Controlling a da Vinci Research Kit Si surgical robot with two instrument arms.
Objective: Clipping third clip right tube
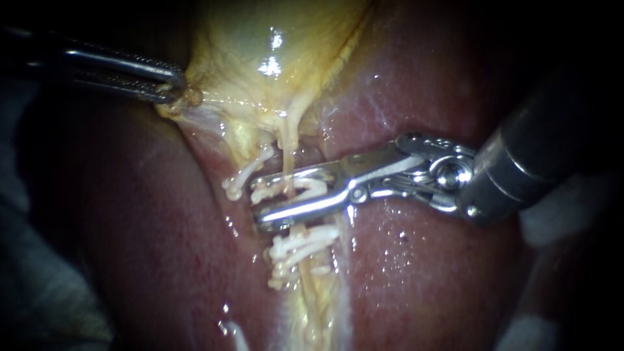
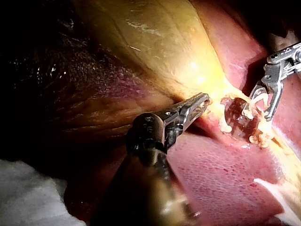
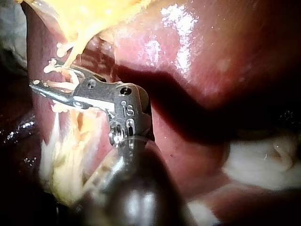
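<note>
- Right tube (image 1: 286, 153): thin and yellow, running down from the gallbladder (image 1: 260, 45) and passing between the jaws of the right instrument (image 1: 260, 203).
- One white clip (image 1: 292, 189) between those jaws, sitting around the right tube and touched by both jaws. Jaws a little apart, clamped on the clip.
- Just under the jaws, on the same tube, a bunch of lower clips (image 1: 300, 242). White, probably two, but too bunched up to count for sure.
- Just beside the right tube, on its left in the endoscope view, one left clip (image 1: 247, 173). Also white, on another thin strand.
- Left instrument (image 1: 177, 88) up at the edge of the gallbladder, jaws pressed together on a bit of the gallbladder. Well apart from the right instrument.
- Two instruments in all, both with shiny metal jaws and dark shafts.
- Under it all, the liver (image 1: 422, 260): red, wet and shiny, with small bright spots of light.
- Gallbladder yellow and glossy, lying on the liver.
- White cloth (image 2: 28, 193) at the corner of the left wrist view, beside the tissue. Dark all around the edges.
</note>
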